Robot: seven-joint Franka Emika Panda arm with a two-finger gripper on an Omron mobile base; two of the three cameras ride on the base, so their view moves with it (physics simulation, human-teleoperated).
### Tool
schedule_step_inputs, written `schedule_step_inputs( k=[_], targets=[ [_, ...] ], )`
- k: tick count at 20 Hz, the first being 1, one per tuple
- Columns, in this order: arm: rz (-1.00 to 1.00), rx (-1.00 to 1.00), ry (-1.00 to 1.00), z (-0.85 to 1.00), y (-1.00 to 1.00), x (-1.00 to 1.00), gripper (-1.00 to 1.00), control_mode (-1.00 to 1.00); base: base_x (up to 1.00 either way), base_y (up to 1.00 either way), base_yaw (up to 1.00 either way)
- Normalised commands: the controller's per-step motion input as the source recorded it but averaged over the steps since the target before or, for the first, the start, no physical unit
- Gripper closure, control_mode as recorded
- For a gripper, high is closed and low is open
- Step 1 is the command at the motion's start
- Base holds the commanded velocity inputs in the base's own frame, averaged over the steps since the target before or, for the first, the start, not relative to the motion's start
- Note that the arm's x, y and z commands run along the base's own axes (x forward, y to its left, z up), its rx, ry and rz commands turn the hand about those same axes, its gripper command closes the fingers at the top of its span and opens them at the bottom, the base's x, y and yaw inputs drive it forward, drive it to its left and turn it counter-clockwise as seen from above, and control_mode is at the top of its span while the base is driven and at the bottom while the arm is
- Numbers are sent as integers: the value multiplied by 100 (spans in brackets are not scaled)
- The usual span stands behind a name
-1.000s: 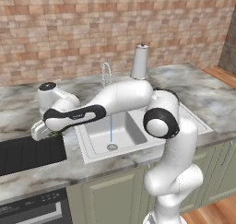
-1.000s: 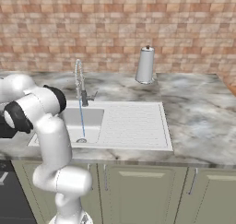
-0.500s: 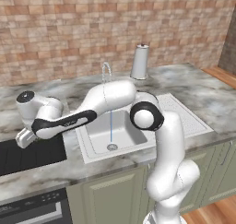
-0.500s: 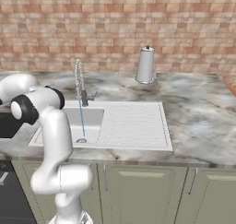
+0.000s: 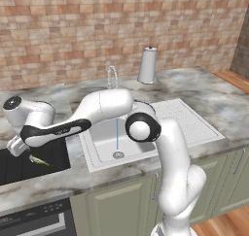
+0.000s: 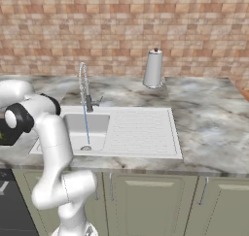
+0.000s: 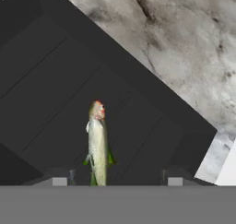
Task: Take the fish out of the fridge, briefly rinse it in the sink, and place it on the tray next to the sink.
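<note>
On the tray: fish down, tool open

Left of the sink you have the black tray sitting on the marble tabletop, and the fish lies on its lined surface near the edge closest to the basin. Your arm reaches across the basin to the left, with the tool just above and beside the fish. From the hand view the fish lies lengthwise between the two dark tips, reddish head pointing away, and the tool has its jaws spread wide with clear gaps on both sides, so nothing is gripped. The tray corner shows against the tabletop in that view. A thin stream of water runs from the faucet into the sink basin. A grey cylindrical canister stands behind the drainboard by the brick wall; you see it in the right base view too.
</note>
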Motion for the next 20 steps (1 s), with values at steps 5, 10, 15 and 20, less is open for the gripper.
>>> schedule_step_inputs(
  k=[5,10,15,20],
  targets=[
    [-2,3,-7,19,-73,-29,-100,-100,0,0,0],
    [-2,4,-18,13,-100,-68,-100,-100,0,0,0],
    [0,11,-14,-10,-100,-55,-100,-100,0,0,0],
    [0,12,-22,-7,-100,-51,-100,-100,0,0,0]
  ],
)
